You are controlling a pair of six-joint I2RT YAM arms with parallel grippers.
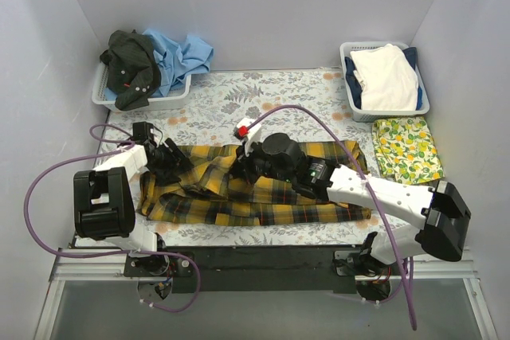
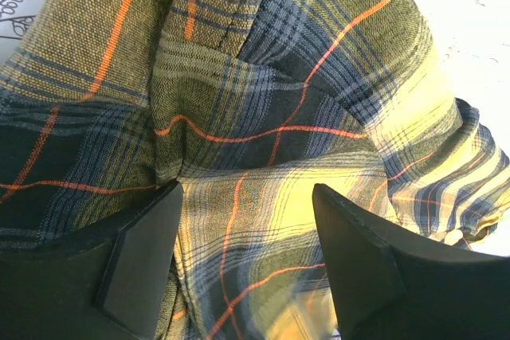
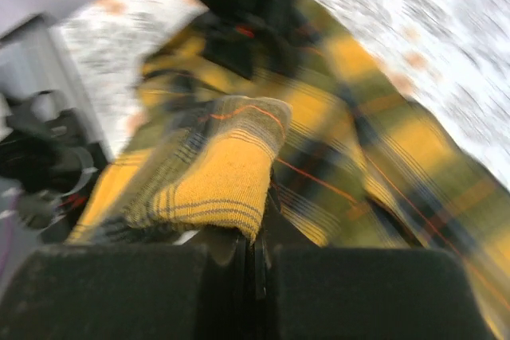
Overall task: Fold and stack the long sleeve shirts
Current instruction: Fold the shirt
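Top external view is showing us mid-fold on the plaid shirt, which is lying across the table cover near the front edge. At its left end, our left gripper is down on rumpled cloth with jaws standing wide, gripping nothing. We are judging that it should be pinning or pinching that end low before anything is pulled. At centre, our right gripper is clamping a doubled fold of plaid between closed jaws, and we are thinking it should carry the fold across level so the layers are not dragging. Counting: one left basket holding one dark shirt and one light blue shirt, one plaid shirt, two grippers, one right basket holding one white cloth over something dark blue, and one lemon cloth.
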